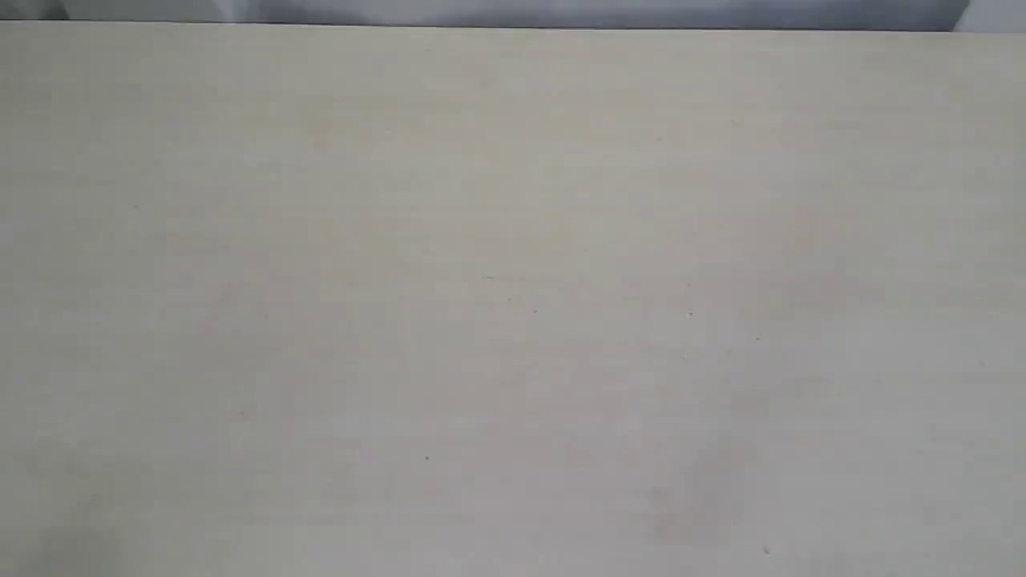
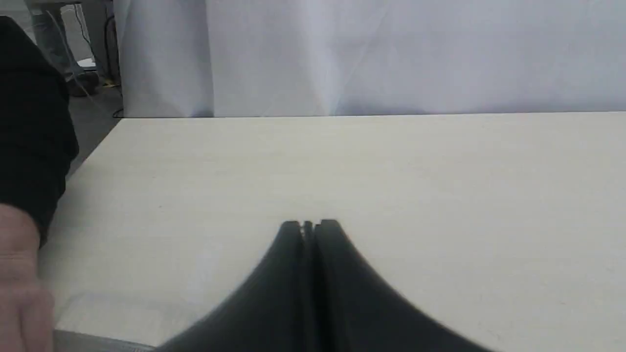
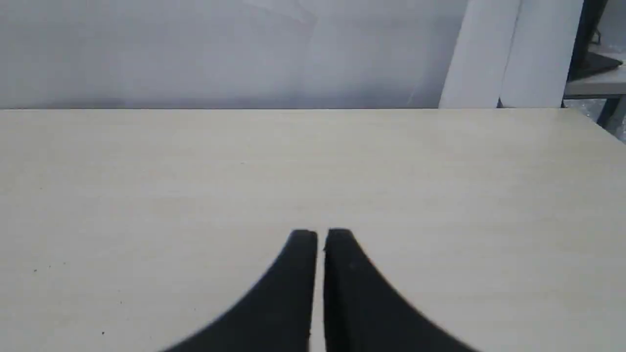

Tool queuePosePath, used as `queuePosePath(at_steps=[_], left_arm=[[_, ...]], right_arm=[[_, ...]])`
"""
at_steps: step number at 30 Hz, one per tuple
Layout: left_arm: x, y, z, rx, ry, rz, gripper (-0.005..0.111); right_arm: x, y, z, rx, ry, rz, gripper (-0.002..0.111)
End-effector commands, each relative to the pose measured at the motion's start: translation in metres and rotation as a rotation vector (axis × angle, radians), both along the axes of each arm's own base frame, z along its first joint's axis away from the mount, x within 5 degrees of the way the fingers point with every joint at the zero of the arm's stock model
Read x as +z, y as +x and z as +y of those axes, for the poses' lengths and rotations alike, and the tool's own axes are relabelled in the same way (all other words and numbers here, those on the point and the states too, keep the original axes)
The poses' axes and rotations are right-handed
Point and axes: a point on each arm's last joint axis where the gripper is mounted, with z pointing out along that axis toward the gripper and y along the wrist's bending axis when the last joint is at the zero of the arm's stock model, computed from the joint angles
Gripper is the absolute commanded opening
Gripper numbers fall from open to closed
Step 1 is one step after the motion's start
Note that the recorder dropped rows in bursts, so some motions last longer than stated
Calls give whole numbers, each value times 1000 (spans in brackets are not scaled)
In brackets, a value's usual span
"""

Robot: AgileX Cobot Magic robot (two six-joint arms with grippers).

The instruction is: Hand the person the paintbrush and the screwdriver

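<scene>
Exterior view: pale wooden table filling the frame, grey backdrop along the twelve o'clock edge; no paintbrush, no screwdriver, no arm, no hand in sight. Left wrist view: left gripper well above the table, fingers pressed together with only a hairline seam, nothing held. Person's hand at the table's edge, dark sleeve behind it, at about nine o'clock from the fingertips with twelve taken along the fingers' reach, well apart from them; hand cut by the frame, palm attitude not readable. Neither tool visible here. Right wrist view: right gripper likewise well above the table, fingers all but closed, a thin slit between, nothing gripped; no tool, no hand. Judgement: both tools outside every view, so bearing from the fingers and long axis not determinable; left arm probably the nearer to the receiving hand; stage of the task not determinable from these views alone.
</scene>
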Motion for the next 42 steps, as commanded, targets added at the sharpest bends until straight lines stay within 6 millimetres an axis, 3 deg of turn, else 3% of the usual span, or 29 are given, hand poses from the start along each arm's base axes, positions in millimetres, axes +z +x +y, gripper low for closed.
queuePosePath(at_steps=[1, 22, 42], left_arm=[[0, 0, -1, -9, -3, -8, 0], [0, 0, -1, -9, -5, -6, 0], [0, 0, -1, -9, -5, -6, 0]], right_arm=[[2, -4, 1, 3, -12, -72, 4], [-2, -3, 3, 44, -143, -75, 4], [-8, -3, 3, 30, -39, -26, 4]])
